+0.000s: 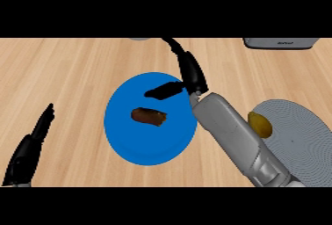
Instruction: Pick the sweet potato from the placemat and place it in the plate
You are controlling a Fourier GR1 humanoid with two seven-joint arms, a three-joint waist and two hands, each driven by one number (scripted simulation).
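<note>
Head view: the sweet potato [148, 116] lies in the middle of the blue plate [123, 132], nothing touching it, so the placing looks done. The right hand [185, 79] hangs over the plate's far rim, fingers stretched straight and holding nothing, thumb out to the side over the blue. The left hand [29, 147] rests at the lower left, open, fingers up. A yellowish item [261, 123] sits on the grey placemat [301, 136]. The grey appliance [280, 42] carries writing, unreadable.
</note>
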